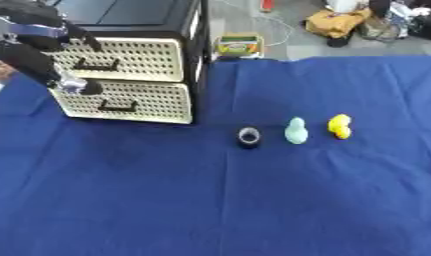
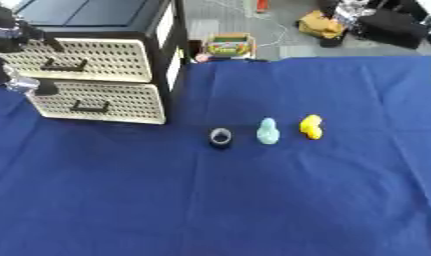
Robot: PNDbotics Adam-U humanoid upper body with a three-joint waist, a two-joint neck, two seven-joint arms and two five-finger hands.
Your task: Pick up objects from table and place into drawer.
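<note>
A small black drawer cabinet (image 1: 197, 50) with two cream perforated drawers stands at the back left of the blue cloth. The upper drawer (image 1: 135, 59) and the lower drawer (image 1: 140, 102) both look closed. My left hand (image 1: 35, 55) hovers at the cabinet's left front corner, fingers bent and partly closed, holding nothing. On the cloth to the right lie a black ring-shaped roll (image 1: 248, 137), a pale teal figure (image 1: 295, 131) and a yellow figure (image 1: 340, 126) in a row. A bit of my right hand shows at the right edge of the right eye view.
The blue cloth (image 1: 210, 200) covers the table. Behind its far edge a small green and yellow box (image 1: 239, 45) sits on the floor, with bags and clutter (image 1: 341, 22) further back at the right.
</note>
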